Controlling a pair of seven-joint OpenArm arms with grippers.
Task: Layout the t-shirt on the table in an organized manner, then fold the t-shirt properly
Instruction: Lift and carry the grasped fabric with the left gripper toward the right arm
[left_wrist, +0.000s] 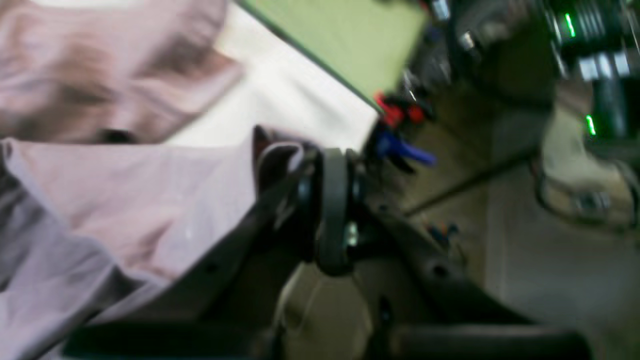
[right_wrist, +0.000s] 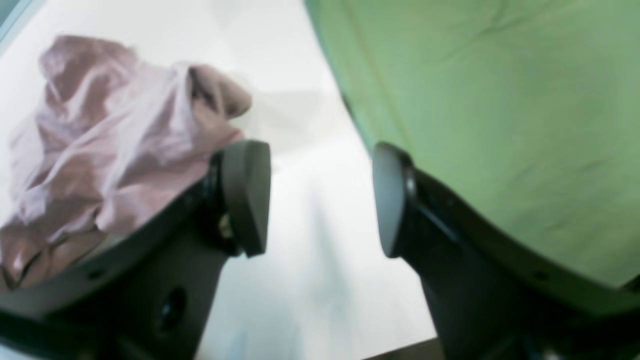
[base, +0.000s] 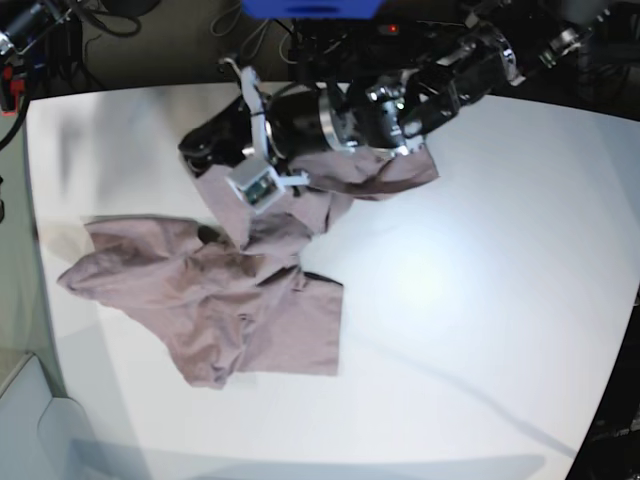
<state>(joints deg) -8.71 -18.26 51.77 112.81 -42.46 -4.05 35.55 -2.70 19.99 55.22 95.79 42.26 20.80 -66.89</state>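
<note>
Your left end effector (left_wrist: 280, 155) was closed on a fold of the shirt (base: 230, 300), with mauve cloth bunched between the dark pads and draping away from them toward the camera. In the base view that arm reached in from the far edge of the tabletop (base: 480, 300), and the cloth it held was lifted in a raised strip just under the arm, running from near the far edge down into the main heap.

Your right end effector (right_wrist: 320, 205) stood partly open with nothing between its jaws; only bare white tabletop showed in the gap. Its left pad (right_wrist: 247, 195) sat just beside the edge of the crumpled shirt, and whether it touched the cloth you could not tell from that view. In the base view I could not pick out its tips among the arm hardware at the far edge.

The shirt lay crumpled and unfolded mostly on the left half of the tabletop. One sleeve-like end pointed toward the left edge, a squarer flap lay flat toward the near edge, and the middle was deeply wrinkled and doubled over itself. The right half of the tabletop carried no cloth except near the far edge.

A green surface (right_wrist: 500, 100) ran along one tabletop edge in both wrist views. The left wrist picture was blurred, so finer detail at the grip was not readable.
</note>
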